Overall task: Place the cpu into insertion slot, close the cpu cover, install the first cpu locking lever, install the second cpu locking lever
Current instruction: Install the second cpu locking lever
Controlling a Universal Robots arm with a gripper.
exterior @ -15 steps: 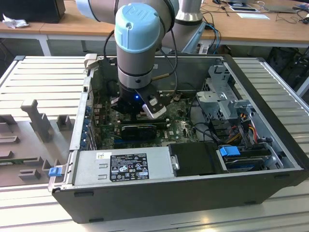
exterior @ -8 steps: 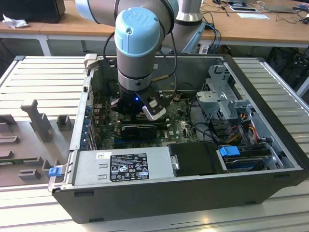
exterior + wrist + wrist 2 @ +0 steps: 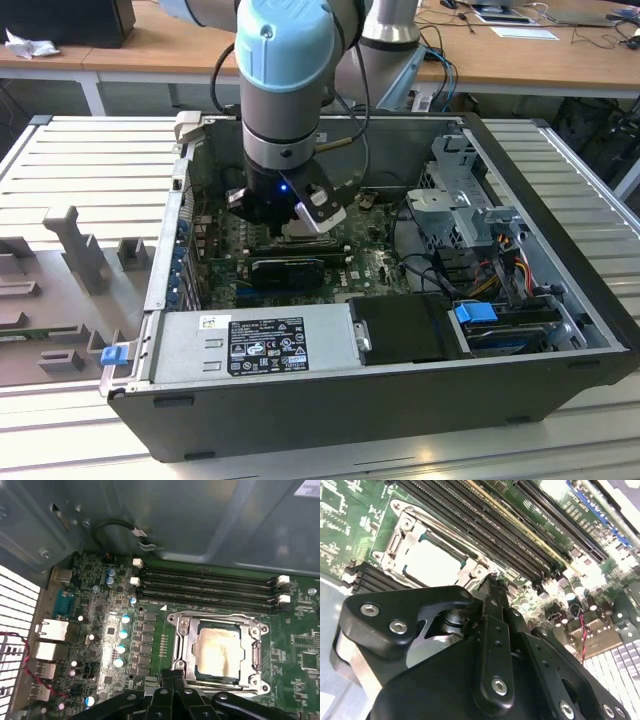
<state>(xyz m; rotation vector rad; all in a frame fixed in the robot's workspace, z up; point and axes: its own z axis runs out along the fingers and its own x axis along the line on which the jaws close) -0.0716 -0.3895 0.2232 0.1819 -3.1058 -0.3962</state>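
Gripper (image 3: 490, 587) fingers pressed together, holding nothing, tip just beside cpu cover (image 3: 186, 650), cover down over cpu (image 3: 218, 652).

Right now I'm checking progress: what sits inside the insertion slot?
The cpu lies inside the insertion slot, its pale top showing through the cpu cover closed over it. Its edges and the contacts beneath are hidden by the frame.

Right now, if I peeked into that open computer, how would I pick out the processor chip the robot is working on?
Look inside the open computer case at the green circuit board. Beside the long black memory slots sits a square socket, the insertion slot, under a silver cpu cover. The cpu is the pale, flat metal square in its opening, just ahead of the black gripper; nothing else nearby is plain and shiny.
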